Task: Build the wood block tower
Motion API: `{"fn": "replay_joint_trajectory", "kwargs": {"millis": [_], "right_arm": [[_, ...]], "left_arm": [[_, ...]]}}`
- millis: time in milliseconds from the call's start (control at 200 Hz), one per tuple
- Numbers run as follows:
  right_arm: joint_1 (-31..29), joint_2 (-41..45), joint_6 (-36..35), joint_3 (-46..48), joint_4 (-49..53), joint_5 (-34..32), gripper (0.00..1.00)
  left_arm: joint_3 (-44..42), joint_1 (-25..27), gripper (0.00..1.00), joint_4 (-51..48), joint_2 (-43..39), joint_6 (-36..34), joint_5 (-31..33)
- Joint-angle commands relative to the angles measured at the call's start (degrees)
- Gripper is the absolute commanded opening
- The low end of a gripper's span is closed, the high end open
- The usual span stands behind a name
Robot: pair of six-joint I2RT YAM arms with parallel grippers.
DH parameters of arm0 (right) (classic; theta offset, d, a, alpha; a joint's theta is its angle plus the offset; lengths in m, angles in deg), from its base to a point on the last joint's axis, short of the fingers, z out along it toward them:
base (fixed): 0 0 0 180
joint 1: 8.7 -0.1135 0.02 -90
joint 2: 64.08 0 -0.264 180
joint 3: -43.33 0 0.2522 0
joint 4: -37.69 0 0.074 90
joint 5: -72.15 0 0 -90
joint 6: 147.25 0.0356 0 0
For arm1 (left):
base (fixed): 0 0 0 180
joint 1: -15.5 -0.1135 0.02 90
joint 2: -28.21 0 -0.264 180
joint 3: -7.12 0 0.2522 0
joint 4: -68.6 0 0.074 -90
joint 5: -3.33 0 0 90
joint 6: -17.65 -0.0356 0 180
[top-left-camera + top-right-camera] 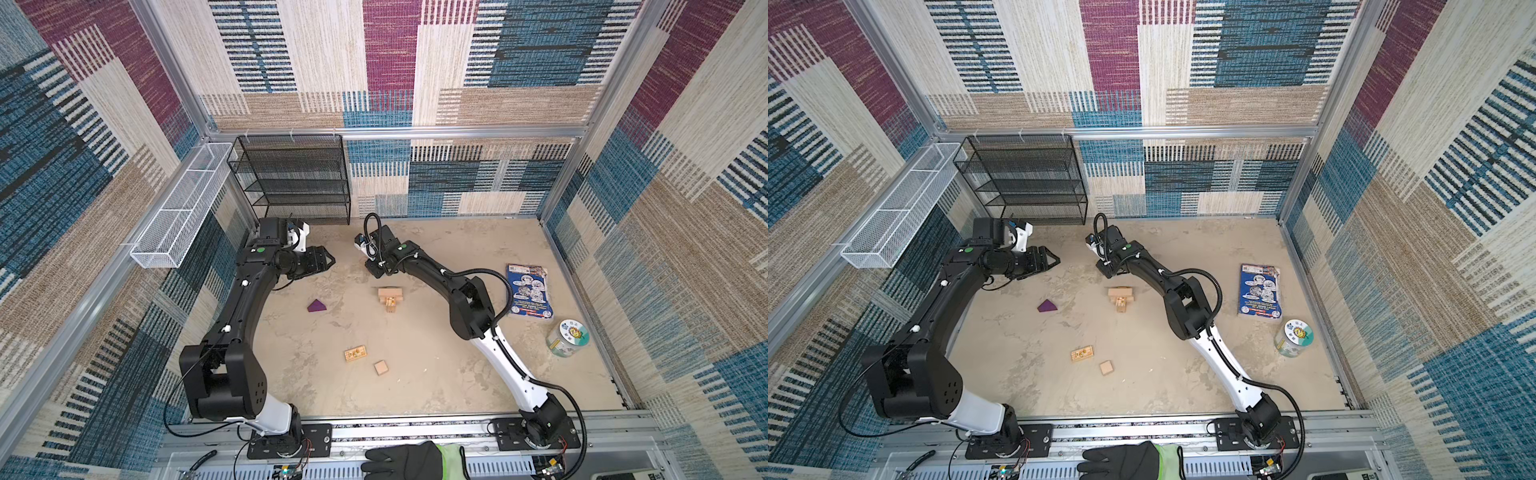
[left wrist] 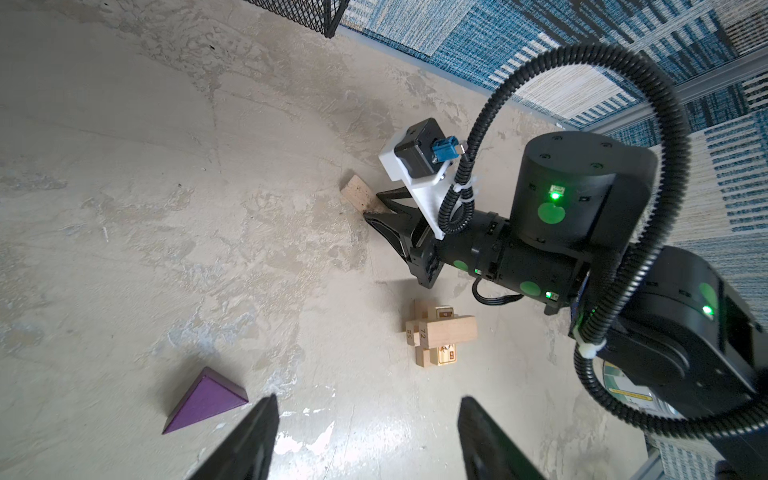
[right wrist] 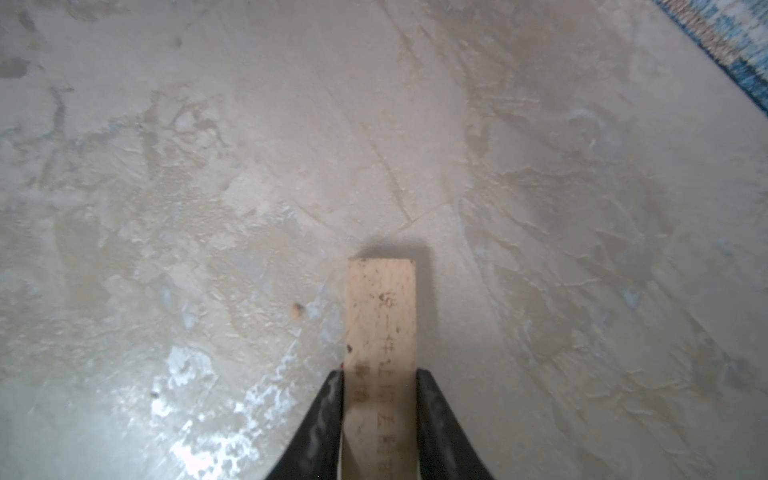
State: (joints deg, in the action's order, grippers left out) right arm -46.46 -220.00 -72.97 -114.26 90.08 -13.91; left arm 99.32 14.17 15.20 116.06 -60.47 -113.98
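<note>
Block [image 3: 381, 316] is pinched near one end by the right gripper [image 3: 380, 374], just past the half-built tower [image 1: 390, 298]. If it's swung in crooked, the tower could get knocked over. Left gripper [image 2: 368, 401] is spread wide, nothing held.

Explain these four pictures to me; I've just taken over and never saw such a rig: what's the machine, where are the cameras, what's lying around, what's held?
Two robot arms, left and right, work over a table. Two pictures look down from overhead, nearly alike; the remaining two come from a camera on each arm's wrist. The right end effector is shut on a tan block. The left end effector is open and empty. On the table: the started tower, a purple wedge, a printed block, a cube, a booklet and a jar.
</note>
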Motion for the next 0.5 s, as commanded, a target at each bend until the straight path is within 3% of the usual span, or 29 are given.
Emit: {"fn": "replay_joint_trajectory", "kwargs": {"millis": [0, 250, 496], "right_arm": [[0.0, 0.0, -0.3, 0.0, 0.4, 0.1, 0.32], [0.0, 0.3, -0.4, 0.1, 0.4, -0.2, 0.29], [0.0, 0.7, 0.1, -0.1, -0.5, -0.5, 0.36]], "left_arm": [[0.2, -0.1, 0.73, 0.4, 0.3, 1.3, -0.9], [0.2, -0.2, 0.73, 0.4, 0.9, 1.4, -1.2], [0.2, -0.2, 0.73, 0.3, 1.0, 1.4, -1.3]]}}
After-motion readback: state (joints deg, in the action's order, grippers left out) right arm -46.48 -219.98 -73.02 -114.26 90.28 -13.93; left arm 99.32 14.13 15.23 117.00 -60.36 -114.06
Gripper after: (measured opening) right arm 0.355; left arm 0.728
